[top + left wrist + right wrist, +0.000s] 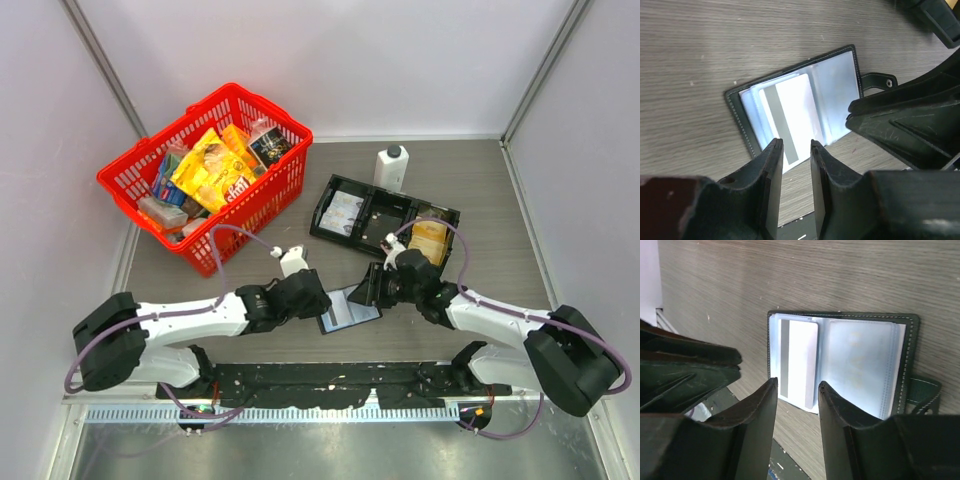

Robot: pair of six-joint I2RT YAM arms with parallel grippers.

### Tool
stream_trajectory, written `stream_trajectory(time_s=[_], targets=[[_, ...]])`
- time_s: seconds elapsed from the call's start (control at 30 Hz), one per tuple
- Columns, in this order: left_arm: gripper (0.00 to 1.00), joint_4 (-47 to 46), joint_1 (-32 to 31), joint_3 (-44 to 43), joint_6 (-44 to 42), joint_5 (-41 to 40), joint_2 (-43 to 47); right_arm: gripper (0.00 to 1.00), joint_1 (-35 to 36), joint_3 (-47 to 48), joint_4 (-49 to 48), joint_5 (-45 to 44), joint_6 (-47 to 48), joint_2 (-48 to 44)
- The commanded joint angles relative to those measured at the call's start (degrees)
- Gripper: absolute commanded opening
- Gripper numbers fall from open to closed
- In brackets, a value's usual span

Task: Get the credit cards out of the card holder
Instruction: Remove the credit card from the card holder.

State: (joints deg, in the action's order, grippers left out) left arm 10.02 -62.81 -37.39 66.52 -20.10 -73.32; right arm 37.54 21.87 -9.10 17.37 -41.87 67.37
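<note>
Viewed from above, the card holder (348,310) lies open and flat on the worktop (500,190), near its front edge and between the two arms. Its cloudy plastic sleeves face up, and the snap tab (879,81) juts out to one side. One credit card (792,117) (pale, with a grey stripe along one long side) lies on one page. Its near end appears to reach just past the holder's stitched border. Whether more cards sit behind the other sleeves cannot be told.

The left fingers (771,170) are spread and grip nothing; they are poised at the card's near end. The right fingers (760,410) are likewise spread and empty, and they frame the same card from the opposite side. The two sets of fingers are close together, each visible in the other's wrist view.

Likely hazards:
- **Collision:** both arms aim at one small card, so they could strike each other as they close in.
- **Missed grasp:** the card is thin and lies flat, so fingers may skate over it without catching an edge.
- **Sleeve caught with the card:** fingers may nip the sleeve as well, which would lift the whole holder.
- **Holder dragged:** nothing appears to pin the holder down (it looks light), so a pull could drag it towards the worktop's edge.
</note>
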Motion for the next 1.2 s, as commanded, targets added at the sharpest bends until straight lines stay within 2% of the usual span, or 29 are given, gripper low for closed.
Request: stream_trajectory(time_s=[0.0, 0.37, 0.73, 0.93, 1.17], targets=[[0.31, -7.1, 2.2, -2.0, -2.8, 3.2, -3.4, 0.42, -1.3, -0.4, -8.3, 5.7, -0.8, 0.6], [0.25, -9.7, 4.2, 0.4, -0.7, 7.4, -10.3, 0.37, -3.3, -2.4, -17.2, 9.7, -2.3, 10.7], [0.22, -11.8, 4.3, 5.3, 3.8, 8.0, -10.8, 0.35, -3.5, -2.7, -21.6, 13.1, -4.0, 16.6], [0.21, -11.0, 4.2, 5.3, 4.3, 8.1, -11.5, 0.29, -4.2, -3.6, -25.2, 15.1, -5.3, 18.1], [0.20, -10.2, 4.4, 5.1, 4.8, 8.4, -12.1, 0.28, -6.8, -6.9, -32.8, 18.4, -8.6, 18.3]])
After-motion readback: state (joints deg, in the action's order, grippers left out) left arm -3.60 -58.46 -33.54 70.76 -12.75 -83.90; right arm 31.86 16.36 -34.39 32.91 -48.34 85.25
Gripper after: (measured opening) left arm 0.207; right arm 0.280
